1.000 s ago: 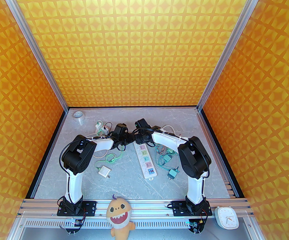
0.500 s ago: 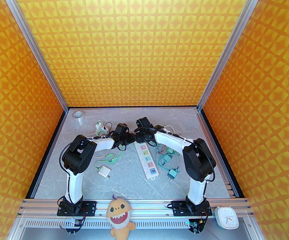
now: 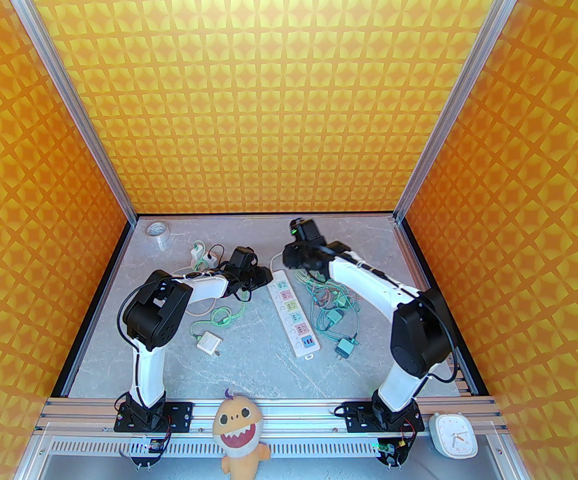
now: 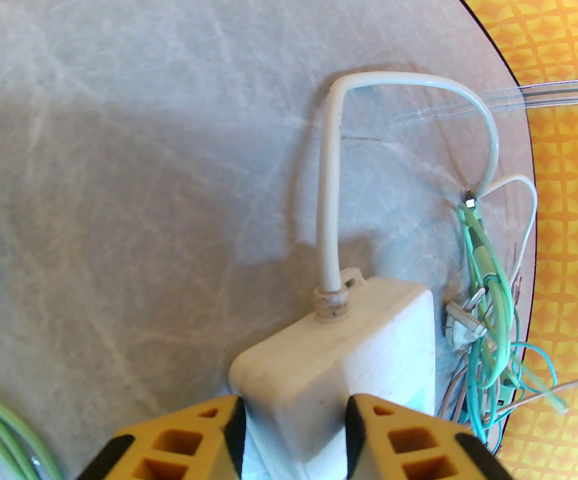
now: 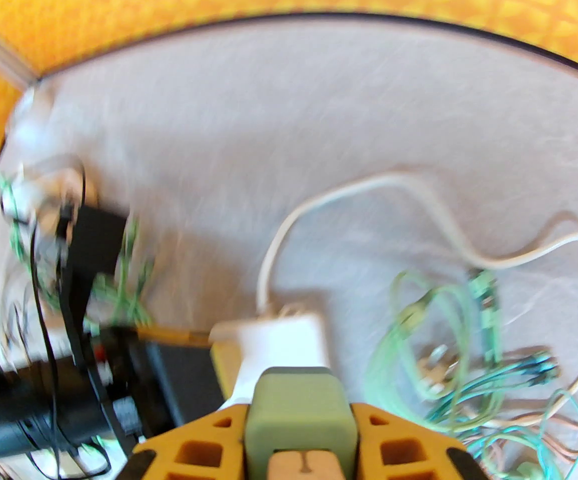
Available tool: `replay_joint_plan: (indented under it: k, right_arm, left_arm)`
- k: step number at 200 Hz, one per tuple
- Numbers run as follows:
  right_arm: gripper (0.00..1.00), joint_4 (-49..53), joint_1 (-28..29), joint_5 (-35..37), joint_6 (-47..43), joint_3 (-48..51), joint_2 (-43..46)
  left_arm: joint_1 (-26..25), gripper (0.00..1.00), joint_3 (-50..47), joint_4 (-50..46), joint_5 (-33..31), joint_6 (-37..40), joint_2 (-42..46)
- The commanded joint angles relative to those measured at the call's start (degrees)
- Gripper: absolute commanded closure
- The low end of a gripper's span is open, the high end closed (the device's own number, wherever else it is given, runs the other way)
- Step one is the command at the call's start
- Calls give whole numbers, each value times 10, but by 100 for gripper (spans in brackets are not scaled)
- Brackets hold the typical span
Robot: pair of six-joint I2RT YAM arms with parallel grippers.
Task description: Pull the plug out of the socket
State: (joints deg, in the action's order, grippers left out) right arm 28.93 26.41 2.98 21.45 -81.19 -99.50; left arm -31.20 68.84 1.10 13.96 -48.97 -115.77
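Observation:
The socket (image 3: 296,318), a long white strip with pastel outlet faces, lies slanted mid-table. My left gripper (image 3: 262,277) is shut on its far end; the left wrist view has yellow fingers (image 4: 218,438) pressed on both sides of the socket's white end (image 4: 339,358), where its cord (image 4: 329,208) leaves. My right gripper (image 3: 295,259) hangs just beyond and right of that end, shut on the plug (image 5: 301,413), a sage-green block. In the blurred right wrist view the plug sits above the socket's end (image 5: 278,338), apart from it.
Teal and green cables (image 3: 321,293) with small adapters (image 3: 345,350) lie right of the strip. A white charger (image 3: 208,343) and green cord lie left, a tape roll (image 3: 157,230) at the back left. Orange walls enclose three sides.
My right arm has swung right and toward the back with the plug, uncovering the strip's far outlets. The left gripper has stayed on the strip's end.

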Motion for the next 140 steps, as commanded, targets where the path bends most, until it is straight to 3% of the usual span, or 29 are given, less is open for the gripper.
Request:
replay_joint_plan:
  k: [1,29,65,140]
  right_arm:
    - [71,-23,-24,-9,36,-20,1]
    - [71,-24,-54,-1,54,-39,-17]
    - [70,-35,-101,-25,105,-62,-60]
    - [70,-54,-162,-96,187,-161,-221]
  left_arm:
    - [-3,59,-19,-55,-14,19,39]
    - [-3,52,-29,-61,-15,31,88]
    - [-3,31,-49,-67,-17,43,162]
    - [-4,21,-121,-132,-64,82,362]
